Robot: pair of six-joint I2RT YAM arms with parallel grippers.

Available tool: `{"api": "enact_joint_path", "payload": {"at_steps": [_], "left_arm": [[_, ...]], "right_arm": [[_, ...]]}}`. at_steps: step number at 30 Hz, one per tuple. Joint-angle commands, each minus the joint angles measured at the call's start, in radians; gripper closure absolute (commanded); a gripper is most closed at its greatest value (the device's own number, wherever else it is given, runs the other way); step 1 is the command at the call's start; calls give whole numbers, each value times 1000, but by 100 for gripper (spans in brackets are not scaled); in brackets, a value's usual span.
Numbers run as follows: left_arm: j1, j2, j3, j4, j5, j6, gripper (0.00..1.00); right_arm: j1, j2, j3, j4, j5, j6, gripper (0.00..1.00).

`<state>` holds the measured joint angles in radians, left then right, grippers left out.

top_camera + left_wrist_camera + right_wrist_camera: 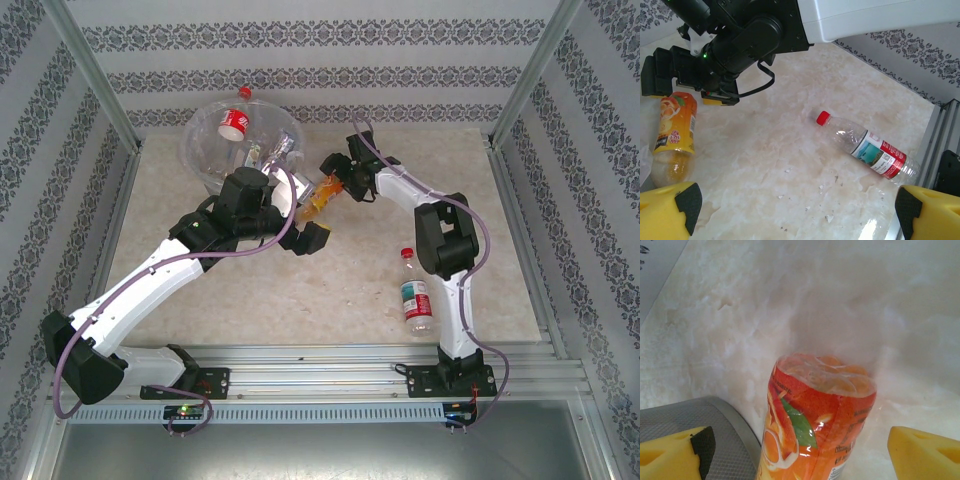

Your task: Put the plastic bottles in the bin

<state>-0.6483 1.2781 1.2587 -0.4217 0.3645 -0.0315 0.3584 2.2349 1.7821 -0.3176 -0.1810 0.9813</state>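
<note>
The bin (205, 150) stands at the back left, with a red-labelled bottle (234, 121) and other clear bottles inside. An orange-labelled bottle (318, 200) lies just right of the bin. My right gripper (338, 185) is open around it. In the right wrist view the orange bottle (815, 425) sits between the yellow fingers (925, 452), with a gap on each side. My left gripper (303, 240) hangs open over bare table, nothing between its fingertips (670, 207). A clear bottle with a red cap (867, 147) lies on the table (413, 295) near the right arm's base.
Metal posts and patterned walls enclose the table on three sides. A rail (330, 360) runs along the near edge. A grey curved surface (700, 425) lies close beside the orange bottle, to the left in the right wrist view. Bare marble top spreads through the middle (330, 290).
</note>
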Motion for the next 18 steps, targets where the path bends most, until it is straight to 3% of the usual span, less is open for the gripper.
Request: {"api": "enact_joint_path", "payload": {"at_steps": [1,18], "left_arm": [[-14,-19,-3,14,-13,21,0],[-13,-27,-8,17,-22,23,0]], "right_arm": [[15,25,31,-18,26,19,12],[42,88,82,-35,36,41,14]]}}
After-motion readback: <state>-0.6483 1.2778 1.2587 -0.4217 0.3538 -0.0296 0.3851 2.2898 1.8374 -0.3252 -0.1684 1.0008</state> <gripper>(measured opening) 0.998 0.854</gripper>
